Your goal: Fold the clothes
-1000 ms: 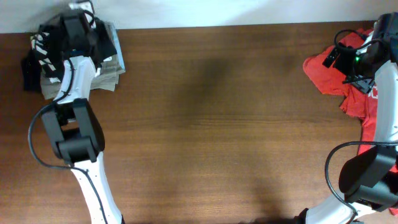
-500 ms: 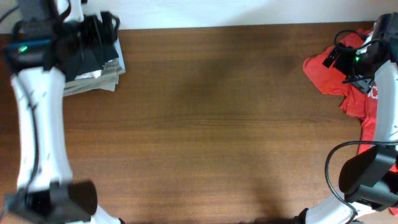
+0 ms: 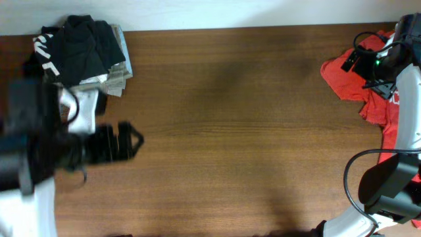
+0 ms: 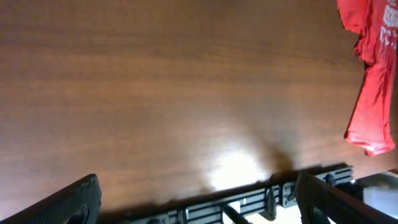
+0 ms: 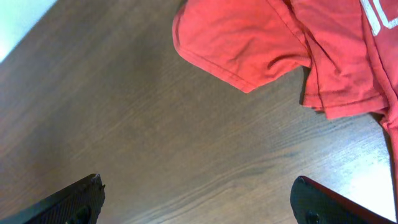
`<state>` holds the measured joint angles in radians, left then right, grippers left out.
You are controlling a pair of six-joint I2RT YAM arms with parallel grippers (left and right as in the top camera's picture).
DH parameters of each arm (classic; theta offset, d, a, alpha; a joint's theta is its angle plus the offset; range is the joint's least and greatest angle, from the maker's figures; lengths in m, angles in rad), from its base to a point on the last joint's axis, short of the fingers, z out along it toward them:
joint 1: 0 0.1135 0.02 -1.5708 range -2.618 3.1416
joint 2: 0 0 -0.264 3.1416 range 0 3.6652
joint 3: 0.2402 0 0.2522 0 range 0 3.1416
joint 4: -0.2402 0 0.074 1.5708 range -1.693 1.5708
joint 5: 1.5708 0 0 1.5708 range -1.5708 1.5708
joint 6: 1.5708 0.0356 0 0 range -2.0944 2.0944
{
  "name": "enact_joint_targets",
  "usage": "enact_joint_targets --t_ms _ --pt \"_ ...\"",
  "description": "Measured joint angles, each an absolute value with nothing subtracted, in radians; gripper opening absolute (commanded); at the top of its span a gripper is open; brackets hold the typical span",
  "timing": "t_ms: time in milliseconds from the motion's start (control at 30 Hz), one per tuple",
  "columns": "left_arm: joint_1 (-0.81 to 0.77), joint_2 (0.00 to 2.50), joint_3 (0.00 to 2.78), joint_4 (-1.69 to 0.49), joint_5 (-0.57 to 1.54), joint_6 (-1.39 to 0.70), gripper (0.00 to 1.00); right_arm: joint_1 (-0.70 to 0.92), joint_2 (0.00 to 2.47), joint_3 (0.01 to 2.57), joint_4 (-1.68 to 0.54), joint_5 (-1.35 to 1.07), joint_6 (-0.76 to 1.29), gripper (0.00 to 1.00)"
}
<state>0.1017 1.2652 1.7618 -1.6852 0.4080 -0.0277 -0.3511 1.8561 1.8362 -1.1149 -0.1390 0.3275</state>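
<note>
The black T-shirt (image 3: 79, 43) lies bunched and folded on a stack of light folded garments (image 3: 117, 78) at the table's far left corner. My left gripper (image 3: 128, 140) is blurred and hovers over bare wood well in front of that stack, open and empty. In the left wrist view its fingers stand wide apart around the left gripper's gap (image 4: 199, 208), with only table between them. My right gripper (image 3: 348, 60) is open beside the red T-shirt (image 3: 368, 92). The right wrist view shows the right gripper (image 5: 199, 202) over bare wood, just short of the red T-shirt's sleeve (image 5: 249, 43).
The red T-shirt (image 4: 373, 74) with white lettering lies crumpled at the table's right end. A white wall runs along the far edge. The brown wooden table (image 3: 230, 118) stretches between the two piles.
My left gripper has opened and let go of the black T-shirt on the stack. The left arm has swung back towards the near side. The right arm has not moved.
</note>
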Motion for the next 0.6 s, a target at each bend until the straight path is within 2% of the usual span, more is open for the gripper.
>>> enact_joint_targets --t_ms 100,233,433,500,600 --pt "0.101 1.082 1.724 -1.691 0.335 -0.028 0.99 -0.351 1.856 1.836 -1.115 -0.139 0.328 0.99" --pt "0.101 0.934 1.723 -1.691 0.139 -0.028 0.99 -0.351 1.856 1.836 -1.115 -0.139 0.328 0.99" --pt "0.093 0.86 1.717 -1.679 0.089 -0.028 0.99 -0.351 1.856 1.836 -1.115 -0.139 0.327 0.99" --pt "0.063 0.797 1.658 -1.58 0.078 -0.027 0.99 -0.351 1.856 1.836 -1.116 -0.139 0.328 0.99" --pt "0.058 0.584 1.412 -1.272 0.073 -0.028 0.99 -0.351 1.856 1.836 -1.117 -0.14 0.328 0.99"
